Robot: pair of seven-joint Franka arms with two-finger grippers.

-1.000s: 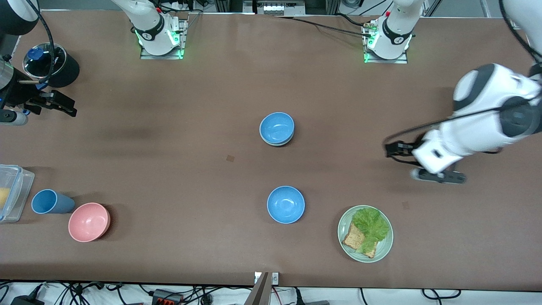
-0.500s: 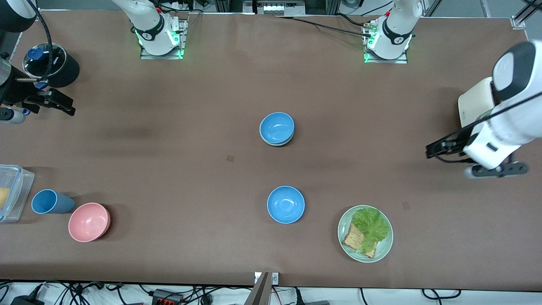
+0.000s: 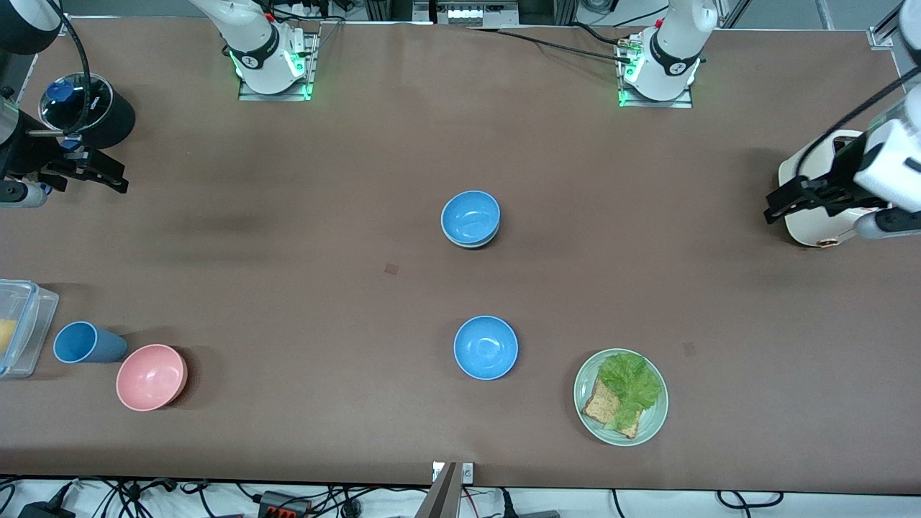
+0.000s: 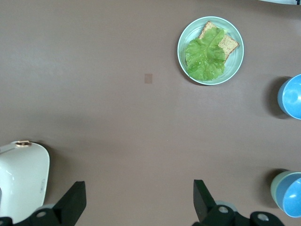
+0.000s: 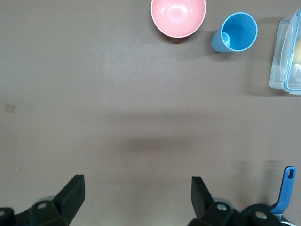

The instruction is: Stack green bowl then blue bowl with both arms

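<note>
Blue bowl [image 3: 470, 216] nested in green bowl [image 3: 471, 243] mid-table; left gripper [image 3: 791, 201], right gripper [image 3: 90, 174] wide at table ends.

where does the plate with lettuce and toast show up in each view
Front view: the plate sits low in the picture, toward the left arm's end of the table, beside the lone blue bowl.
Left wrist view: the plate is near the top of the picture.
Right wrist view: not in it.
Shared landmark: the lone blue bowl, cut off at the left wrist picture's edge, lies beside the plate in both views.
</note>
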